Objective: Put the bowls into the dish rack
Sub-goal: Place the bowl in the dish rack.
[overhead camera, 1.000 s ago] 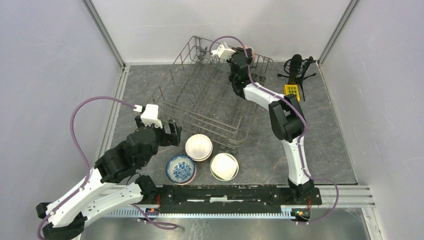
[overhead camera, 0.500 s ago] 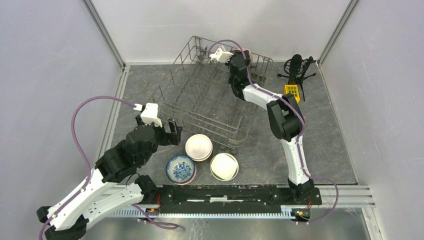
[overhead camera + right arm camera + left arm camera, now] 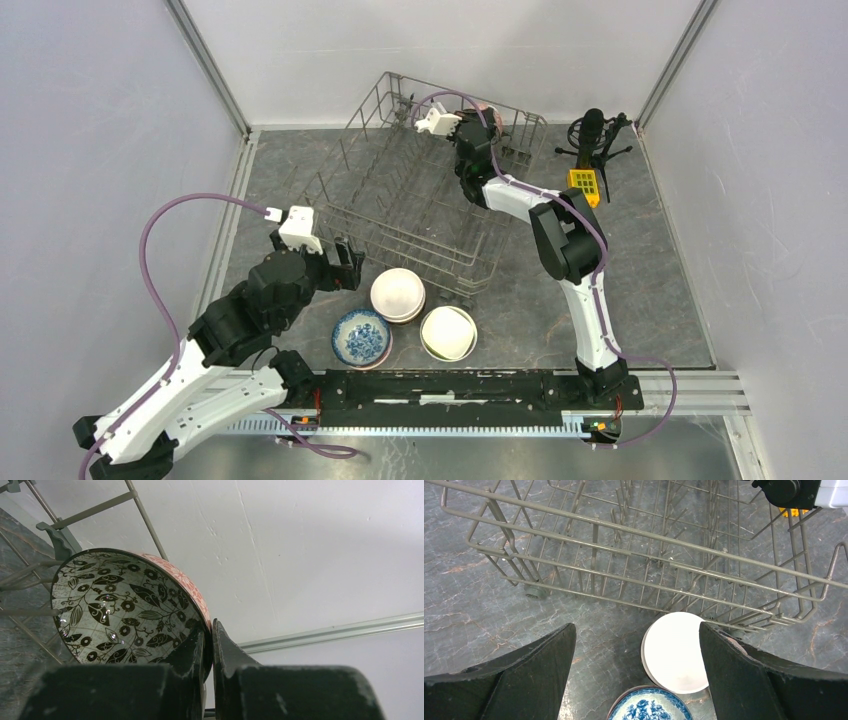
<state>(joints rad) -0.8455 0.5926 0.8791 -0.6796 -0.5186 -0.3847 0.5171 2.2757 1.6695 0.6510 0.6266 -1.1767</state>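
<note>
The grey wire dish rack [image 3: 420,200] stands at the back middle of the table and fills the top of the left wrist view [image 3: 634,555]. My right gripper [image 3: 209,630] is shut on the rim of a bowl [image 3: 120,610] with a black leaf pattern inside and a red outside, held on edge at the rack's far right corner [image 3: 484,115]. My left gripper [image 3: 636,645] is open and empty, high over the table near the rack's front edge. Between its fingers I see a plain white bowl [image 3: 676,652] and a blue-and-white bowl [image 3: 649,707].
Three bowls sit in front of the rack: white, stacked [image 3: 398,294], blue-and-white [image 3: 361,337], and white with a pale green rim [image 3: 448,332]. A black tripod stand [image 3: 592,135] and a yellow block [image 3: 584,182] stand right of the rack.
My right gripper has shifted a little left and down with the patterned bowl over the rack's far corner. The left arm has barely moved.
</note>
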